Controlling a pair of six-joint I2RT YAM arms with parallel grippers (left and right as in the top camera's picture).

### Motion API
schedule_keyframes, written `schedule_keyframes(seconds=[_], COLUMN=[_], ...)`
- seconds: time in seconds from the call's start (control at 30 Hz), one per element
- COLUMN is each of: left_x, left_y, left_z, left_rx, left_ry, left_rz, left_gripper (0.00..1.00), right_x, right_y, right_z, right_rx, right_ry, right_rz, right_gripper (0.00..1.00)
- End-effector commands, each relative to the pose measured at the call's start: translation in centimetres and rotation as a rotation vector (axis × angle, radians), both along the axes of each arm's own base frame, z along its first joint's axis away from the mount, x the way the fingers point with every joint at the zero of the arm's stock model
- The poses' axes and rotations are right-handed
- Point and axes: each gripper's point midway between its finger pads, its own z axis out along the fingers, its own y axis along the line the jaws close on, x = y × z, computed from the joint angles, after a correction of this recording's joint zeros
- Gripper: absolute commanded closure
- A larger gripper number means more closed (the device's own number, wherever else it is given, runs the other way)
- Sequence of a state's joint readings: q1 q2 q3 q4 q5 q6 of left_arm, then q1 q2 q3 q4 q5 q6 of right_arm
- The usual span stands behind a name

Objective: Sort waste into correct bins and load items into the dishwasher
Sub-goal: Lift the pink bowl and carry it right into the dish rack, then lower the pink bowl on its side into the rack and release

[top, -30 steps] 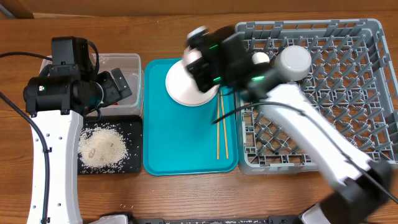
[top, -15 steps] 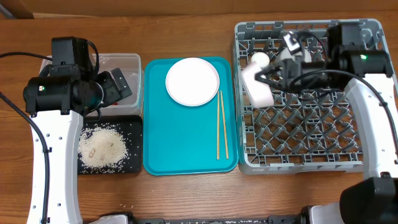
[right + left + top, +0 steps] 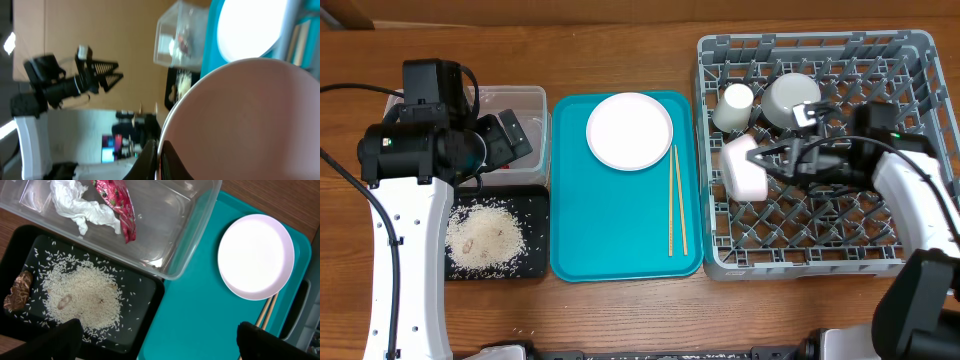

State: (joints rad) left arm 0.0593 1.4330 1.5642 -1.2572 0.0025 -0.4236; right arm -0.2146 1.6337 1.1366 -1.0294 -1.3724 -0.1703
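Note:
My right gripper [image 3: 772, 166] is shut on the rim of a pinkish-white bowl [image 3: 744, 168] and holds it on edge over the left part of the grey dish rack [image 3: 880, 255]. In the right wrist view the bowl [image 3: 250, 125] fills the lower right of the frame, its rim pinched between the fingers [image 3: 159, 156]. A white cup [image 3: 734, 105] and a second bowl [image 3: 790, 98] sit in the rack's back left. The white plate [image 3: 630, 131] and the chopsticks [image 3: 675, 200] lie on the teal tray [image 3: 610, 230]. My left gripper [image 3: 160, 345] is open and empty above the tubs.
The clear tub [image 3: 190, 235] holds the white tissue [image 3: 80, 207] and the red wrapper [image 3: 119, 205]. The black tray [image 3: 150, 305] in front of it holds rice [image 3: 82, 297] and a brown bit [image 3: 17, 286]. A few rice grains lie on the table.
My right arm has swung from over the teal tray to the rack and brought the bowl down toward the rack's left side. The left arm has not moved.

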Motion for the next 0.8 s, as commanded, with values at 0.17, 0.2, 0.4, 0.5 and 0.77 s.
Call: schedule_keyframes(seconds=[0.17, 0.2, 0.4, 0.5, 0.77], left_x=[0.1, 0.1, 0.1, 0.1, 0.1], left_y=[0.4, 0.4, 0.4, 0.4, 0.4], left_z=[0.4, 0.4, 0.4, 0.4, 0.4], left_rx=[0.011, 0.012, 0.011, 0.011, 0.011], left_ry=[-0.01, -0.011, -0.01, -0.011, -0.011], left_rz=[0.012, 0.012, 0.012, 0.012, 0.012], left_gripper=[0.0, 0.0, 0.0, 0.0, 0.0], right_x=[1.0, 1.0, 1.5, 1.5, 1.9], right_y=[-3.7, -4.0, -4.9, -5.0, -5.8], right_z=[0.2, 0.2, 0.2, 0.2, -0.7], right_rx=[0.007, 0.006, -0.006, -0.006, -0.046], right_ry=[-0.026, -0.028, -0.063, -0.059, -0.053], right_rz=[-0.112, -0.119, -0.142, -0.147, -0.169], right_gripper=[0.96, 0.96, 0.96, 0.96, 0.96])
